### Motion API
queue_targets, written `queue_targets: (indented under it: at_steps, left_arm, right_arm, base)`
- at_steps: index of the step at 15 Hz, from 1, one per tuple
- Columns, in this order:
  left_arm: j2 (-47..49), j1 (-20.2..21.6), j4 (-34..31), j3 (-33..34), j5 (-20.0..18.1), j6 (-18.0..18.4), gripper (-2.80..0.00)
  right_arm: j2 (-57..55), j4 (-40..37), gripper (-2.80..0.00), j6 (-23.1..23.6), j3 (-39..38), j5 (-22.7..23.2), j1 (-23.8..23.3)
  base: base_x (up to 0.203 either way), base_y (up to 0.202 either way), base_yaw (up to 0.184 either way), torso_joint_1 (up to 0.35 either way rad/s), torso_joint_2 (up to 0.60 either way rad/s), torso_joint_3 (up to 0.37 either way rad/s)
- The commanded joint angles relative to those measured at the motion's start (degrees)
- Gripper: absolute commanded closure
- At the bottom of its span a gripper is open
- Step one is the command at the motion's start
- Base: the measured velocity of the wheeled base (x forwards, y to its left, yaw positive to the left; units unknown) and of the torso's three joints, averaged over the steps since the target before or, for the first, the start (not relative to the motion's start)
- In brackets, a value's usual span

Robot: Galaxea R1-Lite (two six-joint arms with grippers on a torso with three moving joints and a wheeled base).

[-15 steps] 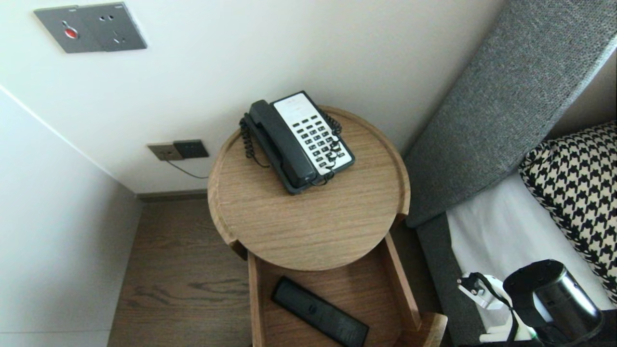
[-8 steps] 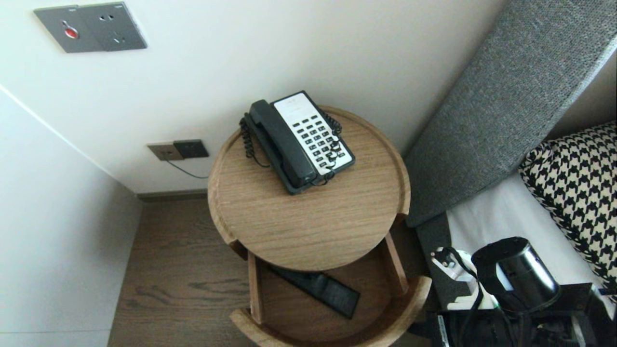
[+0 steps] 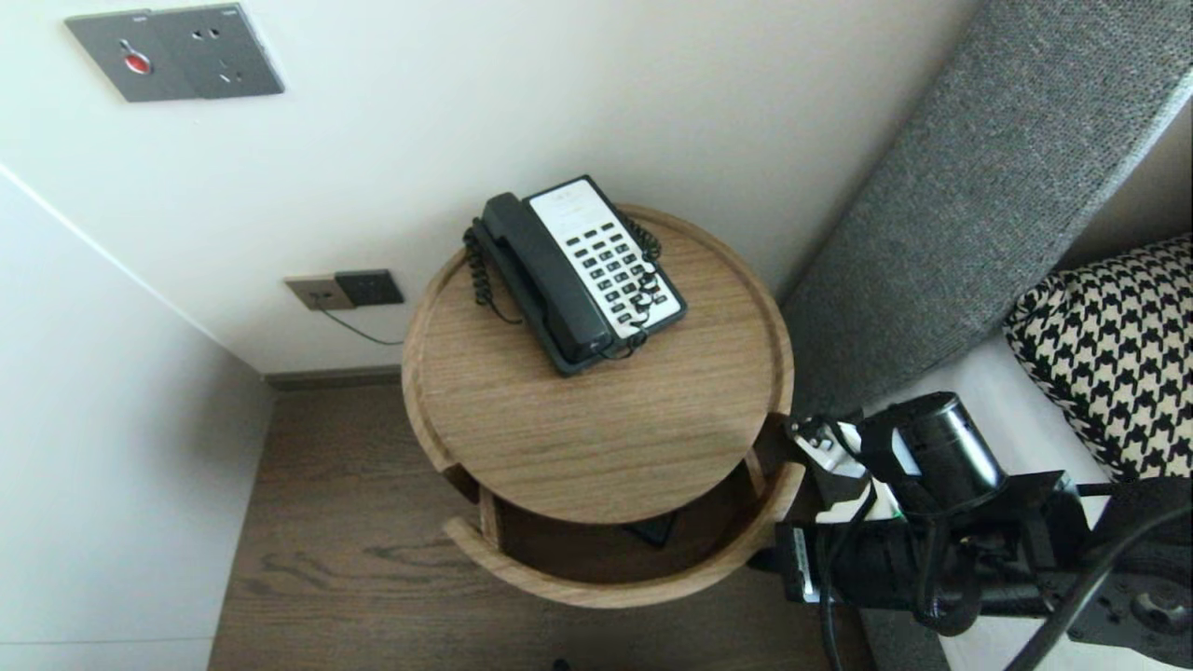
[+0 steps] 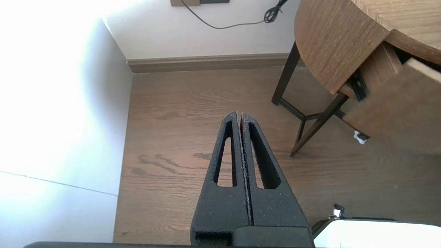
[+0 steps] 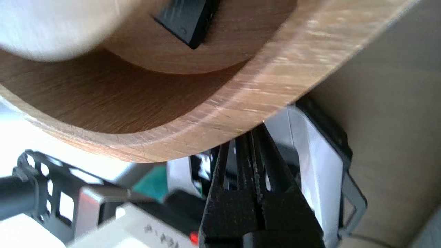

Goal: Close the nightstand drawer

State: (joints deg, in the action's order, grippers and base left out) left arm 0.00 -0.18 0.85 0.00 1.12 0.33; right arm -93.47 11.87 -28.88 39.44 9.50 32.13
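Observation:
The curved wooden drawer front (image 3: 606, 582) stands a short way out from under the round table top (image 3: 596, 447). My right gripper (image 5: 256, 129) is shut, empty, with its fingertips pressed against the outer face of that drawer front (image 5: 241, 106) near its right end. The right arm (image 3: 895, 559) reaches in from beside the bed. Inside the drawer only a corner of a black remote (image 3: 652, 533) shows; the right wrist view also catches that remote (image 5: 187, 17). My left gripper (image 4: 238, 115) is parked, shut, over the wooden floor, left of the table.
A black and white telephone (image 3: 578, 275) sits at the back of the table top. A grey headboard (image 3: 979, 186) and a bed with a houndstooth pillow (image 3: 1109, 345) are on the right. Walls close off the left and back. Dark table legs (image 4: 303, 117) stand on the floor.
The drawer has slid back under the table top, hiding most of the remote. My right arm has moved forward and left along with the drawer front. The left arm has kept still.

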Motion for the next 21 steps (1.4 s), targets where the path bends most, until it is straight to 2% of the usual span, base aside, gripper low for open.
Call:
queue_targets:
  at_steps: [1, 8, 14, 18, 21]
  left_arm:
    - [0.00, 0.01, 0.03, 0.00, 0.02, 0.02, 0.00]
    - [0.00, 0.01, 0.03, 0.00, 0.02, 0.02, 0.00]
    - [0.00, 0.01, 0.03, 0.00, 0.02, 0.02, 0.00]
    - [0.00, 0.01, 0.03, 0.00, 0.02, 0.02, 0.00]
    - [0.00, 0.01, 0.03, 0.00, 0.02, 0.02, 0.00]
  right_arm:
    - [-1.41, 0.08, 0.00, -0.18, 1.74, 0.08, -0.89]
    - [-1.98, -0.01, 0.00, -0.39, 6.33, -0.16, -3.13]
    - [-1.83, -0.18, 0.00, -0.74, 8.72, -3.08, -2.60]
    - [-1.20, -0.27, 0.00, -0.74, 8.05, -3.17, -2.51]
    - [0.30, -0.18, 0.00, -0.53, 4.58, -3.26, -2.22]
  base:
    - [0.000, 0.000, 0.000, 0.000, 0.00, 0.000]
    - [0.000, 0.000, 0.000, 0.000, 0.00, 0.000]
    - [0.000, 0.000, 0.000, 0.000, 0.00, 0.000]
    - [0.000, 0.000, 0.000, 0.000, 0.00, 0.000]
    - [0.000, 0.000, 0.000, 0.000, 0.00, 0.000]
